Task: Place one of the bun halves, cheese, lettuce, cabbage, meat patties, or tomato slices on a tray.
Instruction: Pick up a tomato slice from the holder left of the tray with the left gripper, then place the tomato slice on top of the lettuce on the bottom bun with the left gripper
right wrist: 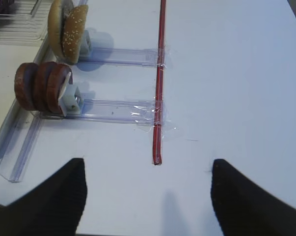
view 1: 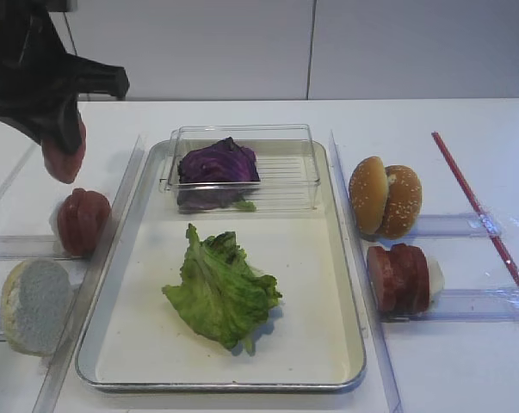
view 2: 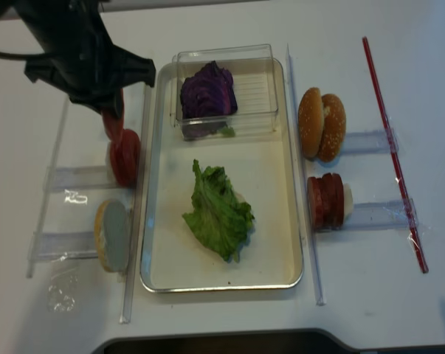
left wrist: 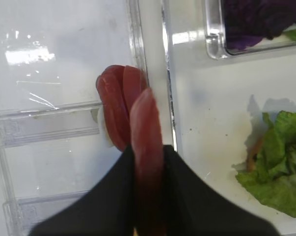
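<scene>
Left wrist view is showing the left tool (left wrist: 147, 162) clamping 1 tomato slice (left wrist: 147, 128) on edge between its closed fingers, the slice's flat faces pointing sideways and its rim hanging downward. In the exterior high view that slice (view 1: 64, 159) is hanging above the bench (view 1: 466, 361), over the rack where the other tomato slices (view 1: 83, 220) are standing upright, just left of the tray (view 1: 332, 361). The tray is lying to the right of the left tool, so the coming move looks like a short carry rightward over the rim, and the left arm is plainly the nearer one. Inside the tray, the lettuce (view 1: 222, 291) is resting on what looks like a bun half, and a clear plastic box (view 1: 304, 163) at the far end is holding the cabbage (view 1: 218, 163). Right of the tray, 2 bun halves (view 1: 385, 198) and the meat patties (view 1: 399, 277) are standing in their racks, with another bun half (view 1: 35, 305) at the near left. The right tool (right wrist: 148, 196) is hovering with fingers apart, gripping nothing.
</scene>
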